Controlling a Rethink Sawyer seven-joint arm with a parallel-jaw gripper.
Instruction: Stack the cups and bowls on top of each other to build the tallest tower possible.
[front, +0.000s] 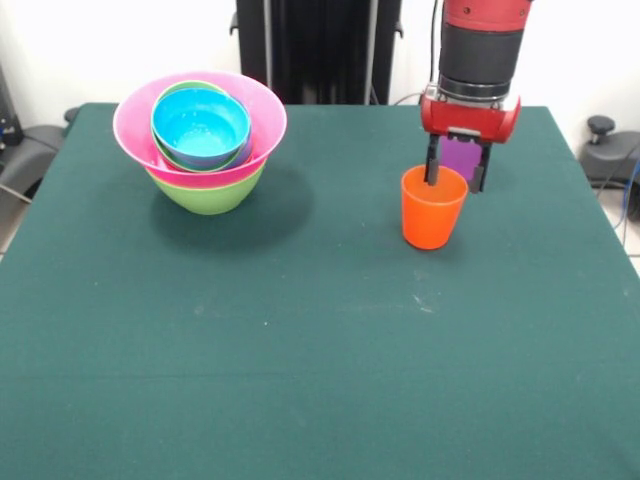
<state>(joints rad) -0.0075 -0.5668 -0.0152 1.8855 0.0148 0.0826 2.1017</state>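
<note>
The tower (200, 140) stands at the left of the table: a lime green bowl (205, 193) at the base, the huge pink bowl (135, 125) in it, then smaller bowls, with a cyan bowl (200, 125) on top. The orange cup (432, 215) stands upright on the cloth at the right. My gripper (455, 178) hangs right over its rim. The purple cup (460, 158) shows only as a patch within the gripper, just above the orange cup's rim. It is not held but stands behind.
The green table cloth (320, 340) reaches to the front edge. The robot's black pedestal (320, 50) stands at the far side, behind the table. Dark equipment sits past the left and right table edges.
</note>
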